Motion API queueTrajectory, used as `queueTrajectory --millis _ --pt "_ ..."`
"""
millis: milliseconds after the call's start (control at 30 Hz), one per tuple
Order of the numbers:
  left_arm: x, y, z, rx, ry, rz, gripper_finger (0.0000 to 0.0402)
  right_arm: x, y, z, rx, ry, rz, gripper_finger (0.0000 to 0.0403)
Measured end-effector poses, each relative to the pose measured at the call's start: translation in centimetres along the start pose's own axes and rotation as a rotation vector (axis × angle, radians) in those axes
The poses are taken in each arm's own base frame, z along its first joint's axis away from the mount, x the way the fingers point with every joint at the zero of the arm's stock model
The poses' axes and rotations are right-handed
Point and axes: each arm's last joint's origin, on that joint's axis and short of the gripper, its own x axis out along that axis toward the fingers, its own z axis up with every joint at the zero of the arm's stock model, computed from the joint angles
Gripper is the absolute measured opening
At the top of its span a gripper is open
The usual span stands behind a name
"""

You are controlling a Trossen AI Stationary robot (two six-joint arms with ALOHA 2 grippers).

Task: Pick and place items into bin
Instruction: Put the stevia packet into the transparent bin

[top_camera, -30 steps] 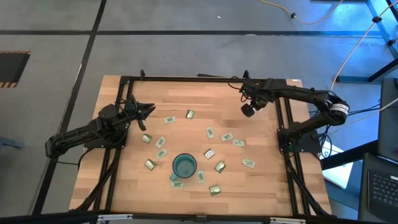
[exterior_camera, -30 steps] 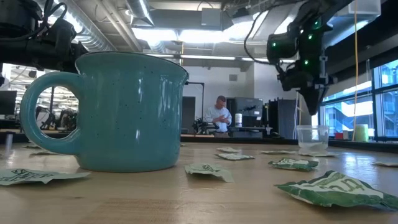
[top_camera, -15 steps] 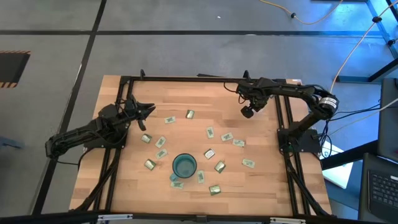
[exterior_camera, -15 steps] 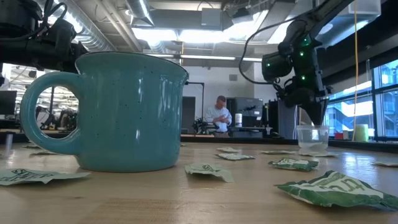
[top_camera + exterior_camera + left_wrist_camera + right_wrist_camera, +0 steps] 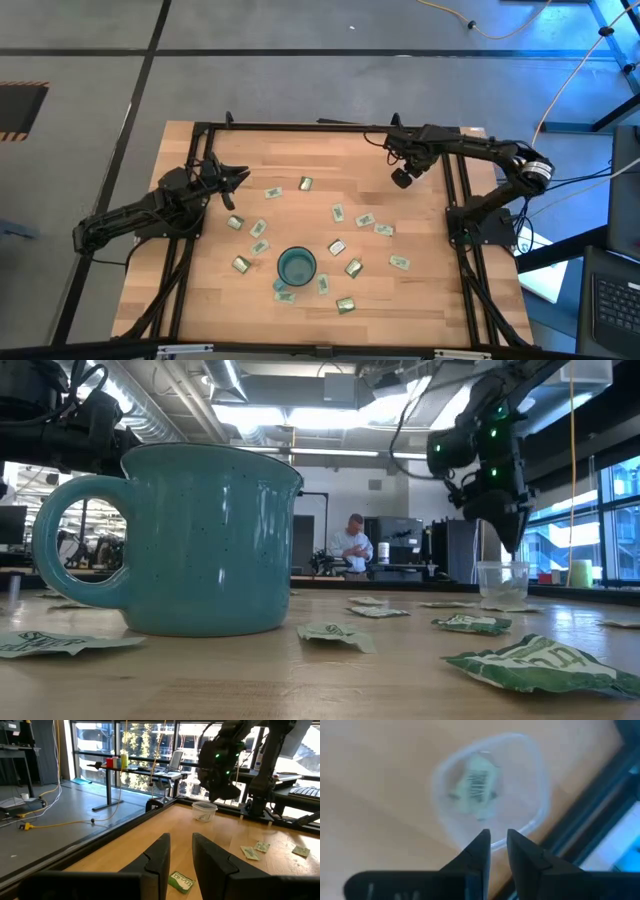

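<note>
The right gripper (image 5: 495,847) is held above the small, round, translucent whitish plastic cup (image 5: 490,790) that serves as the bin, near the far right corner of the light wooden table (image 5: 300,215); in the right wrist view its two dark fingers are seen parted by a narrow gap with nothing between them, and one small flat packet in a light green wrapper (image 5: 477,782) is seen lying inside the cup; it is judged that the gripper is poised over the cup's opening because a packet has just been let go there. The left gripper (image 5: 180,852) is parked well above the left side of the table, fingers a narrow way apart and empty, with a green packet (image 5: 181,881) lying on the wood just beyond them; it seems to be kept clear while the other arm works. The remaining green and yellowish packets (image 5: 338,213) are scattered across the middle of the table, several around the teal-blue ceramic mug with a handle (image 5: 296,266), which is not the target. A person (image 5: 351,546) is visible far off in the room behind.

Compared with a second ago, the right gripper is found in nearly the same place over the cup, shifted only slightly; its jaws have been loosened from shut; the left arm and the scattered packets are unchanged.
</note>
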Motion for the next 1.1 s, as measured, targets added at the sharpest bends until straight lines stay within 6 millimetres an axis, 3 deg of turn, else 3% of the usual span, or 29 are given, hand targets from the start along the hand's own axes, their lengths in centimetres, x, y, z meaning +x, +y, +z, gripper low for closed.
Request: queueTrajectory --millis 133,333,467,567,800,1100 --pt "0.0 0.0 0.0 0.0 0.0 0.0 0.0075 -1.6 1.5 -0.9 -0.11 -0.068 0.111 0.007" --pt "0.0 0.0 0.0 0.0 0.0 0.0 0.0075 -3.2 5.5 -2.2 -0.351 -0.164 0.248 0.0071" --pt "0.0 0.0 0.0 0.0 0.0 0.0 0.0075 -3.2 7.9 -4.0 -0.495 -0.181 0.253 0.0071" --pt "0.0 0.0 0.0 0.0 0.0 0.0 0.0075 -2.9 9.5 -5.2 -0.497 -0.2 0.274 0.0071" --pt "0.0 0.0 0.0 0.0 0.0 0.0 0.0075 -3.0 13.3 -8.2 -0.629 -0.269 0.441 0.0072" --pt "0.0 0.0 0.0 0.0 0.0 0.0 0.0075 -2.4 14.4 -10.2 -0.585 -0.233 0.448 0.0128"
